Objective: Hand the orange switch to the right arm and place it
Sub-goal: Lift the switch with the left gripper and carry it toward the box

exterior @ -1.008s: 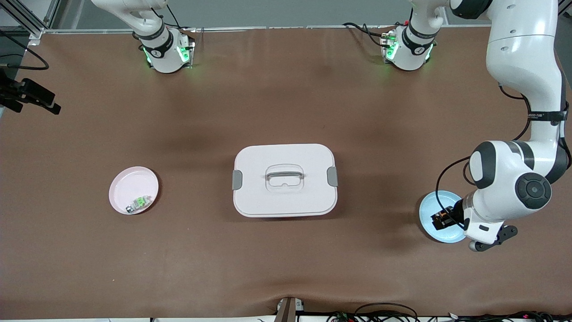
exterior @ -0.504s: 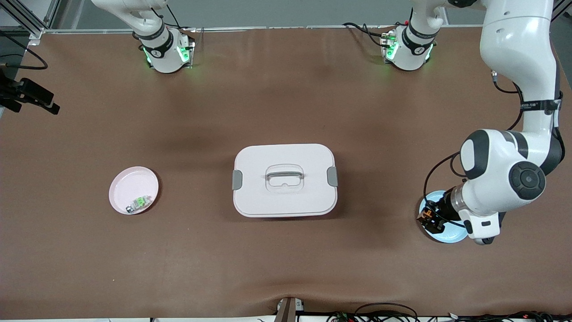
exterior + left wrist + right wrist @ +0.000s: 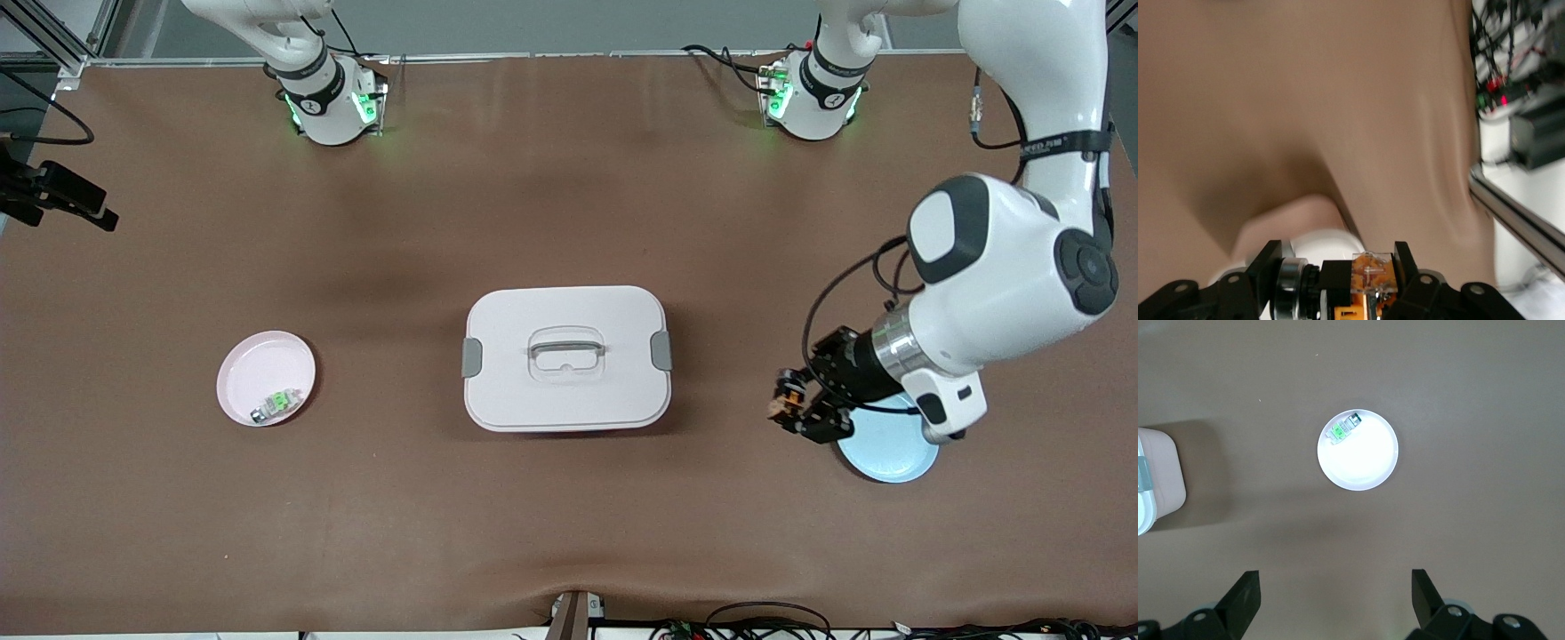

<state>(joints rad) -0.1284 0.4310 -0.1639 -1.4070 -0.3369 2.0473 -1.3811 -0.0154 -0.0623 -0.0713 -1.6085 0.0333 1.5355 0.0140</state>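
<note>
We see left gripper (image 3: 794,411) clamped on orange switch (image 3: 783,396), airborne over bare mat between blue plate (image 3: 889,449) and white lidded box (image 3: 566,357).

Right gripper (image 3: 1331,600) spread wide, empty, waiting high over pink plate (image 3: 1368,463) at right arm's end of table; green-and-white part (image 3: 1344,427) lies in it.

Key relation, we judge: switch must cross over box toward right arm's end; left arm alone near it.

Switch tiny, blocky, black body, glossy orange top (image 3: 1373,277); mat brown, matte, slightly rippled.
</note>
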